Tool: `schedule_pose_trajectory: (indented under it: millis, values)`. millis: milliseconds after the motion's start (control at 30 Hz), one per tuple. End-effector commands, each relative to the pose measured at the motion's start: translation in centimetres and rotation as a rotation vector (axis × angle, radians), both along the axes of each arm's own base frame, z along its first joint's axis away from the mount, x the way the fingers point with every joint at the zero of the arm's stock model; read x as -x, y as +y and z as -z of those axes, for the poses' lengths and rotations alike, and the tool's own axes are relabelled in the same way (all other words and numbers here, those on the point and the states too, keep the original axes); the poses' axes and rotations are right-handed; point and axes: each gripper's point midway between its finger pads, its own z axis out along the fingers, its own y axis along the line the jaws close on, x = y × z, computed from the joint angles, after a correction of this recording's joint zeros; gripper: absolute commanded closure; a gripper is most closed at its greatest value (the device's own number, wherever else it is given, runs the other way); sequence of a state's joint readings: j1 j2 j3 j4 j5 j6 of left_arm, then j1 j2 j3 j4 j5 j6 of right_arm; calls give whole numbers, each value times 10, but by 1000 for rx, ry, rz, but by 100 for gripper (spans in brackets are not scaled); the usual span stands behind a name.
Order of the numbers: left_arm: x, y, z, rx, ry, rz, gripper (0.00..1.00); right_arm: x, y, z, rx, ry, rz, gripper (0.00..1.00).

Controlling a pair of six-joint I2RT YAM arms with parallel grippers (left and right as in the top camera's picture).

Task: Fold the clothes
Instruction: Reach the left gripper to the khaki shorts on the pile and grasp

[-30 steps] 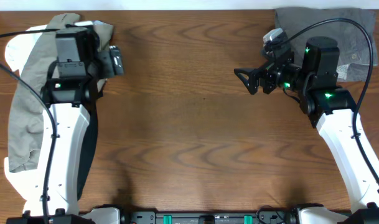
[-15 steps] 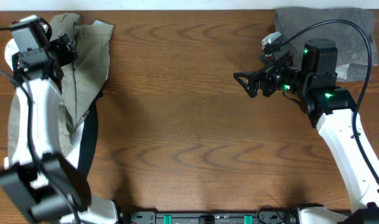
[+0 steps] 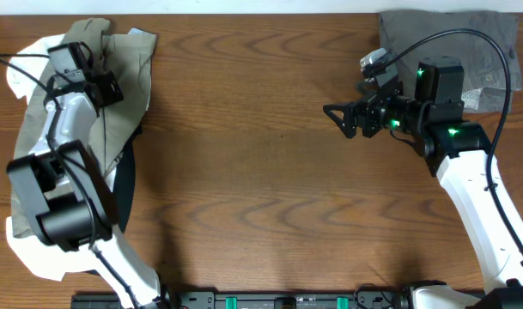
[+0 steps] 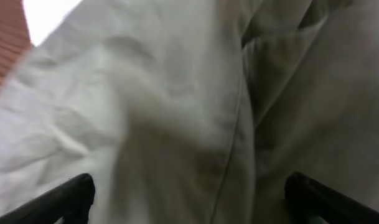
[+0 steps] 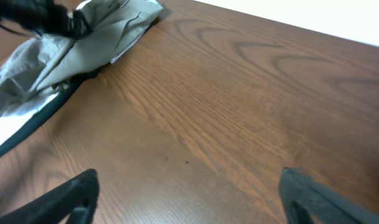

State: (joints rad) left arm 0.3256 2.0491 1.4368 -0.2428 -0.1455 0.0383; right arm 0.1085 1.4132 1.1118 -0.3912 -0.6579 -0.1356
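Shorts [image 3: 130,73] lie at the left edge of the counter [image 3: 261,172], long axis front-to-back. Left fingers [image 3: 106,86] hang spread and empty directly over them. Right fingers [image 3: 338,117], also spread and empty, are well apart.

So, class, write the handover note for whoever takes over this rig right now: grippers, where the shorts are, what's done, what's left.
Left gripper: open, holding nothing, close over the khaki shorts; contact with the cloth cannot be told.
Right gripper: open, empty, above bare wood of the table, right of centre.
Khaki shorts: crumpled at the table's left side, lying on a white T-shirt. The darker grey shorts at the far right corner are already folded.
Done: the darker grey shorts are folded.
Left: probably grasp the shorts, pull them to the open middle, spread flat, fold.
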Motion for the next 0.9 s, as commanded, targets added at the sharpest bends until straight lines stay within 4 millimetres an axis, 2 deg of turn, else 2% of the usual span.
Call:
schedule_pose_trajectory:
  millis: [0,33,67,133,200,267,300,433,567,767,867]
  values:
    - [-3,9,2,-42,20,10,28,-4,-1,-8,-13,-11,0,16]
    - [-4,9,2,-43,17,10,50,-5,-1,-8,-14,-16,0,20]
    - [-6,10,0,-46,8,9,64,-5,-1,-10,-15,-22,-1,21]
    - [-9,12,-7,-58,-16,7,75,-8,0,-13,-20,-40,-1,24]
    - [-13,14,-20,-73,-51,3,80,-10,4,-18,-23,-68,-11,25]
    - [-14,15,-37,-91,-85,-2,81,-10,7,-20,-24,-80,-17,25]
    - [-15,14,-46,-96,-101,-1,86,-10,8,-20,-24,-84,-21,26]
    - [-12,11,-92,-123,-176,-1,90,-9,11,-21,-25,-86,-29,27]
    - [1,-2,-142,-137,-238,10,91,-9,12,-21,-27,-86,-32,27]
    - [27,-47,-202,-85,-322,18,91,-5,17,-25,-50,-91,-63,23]
    - [37,-85,-228,-58,-363,99,91,-5,17,-25,-50,-91,-63,27]
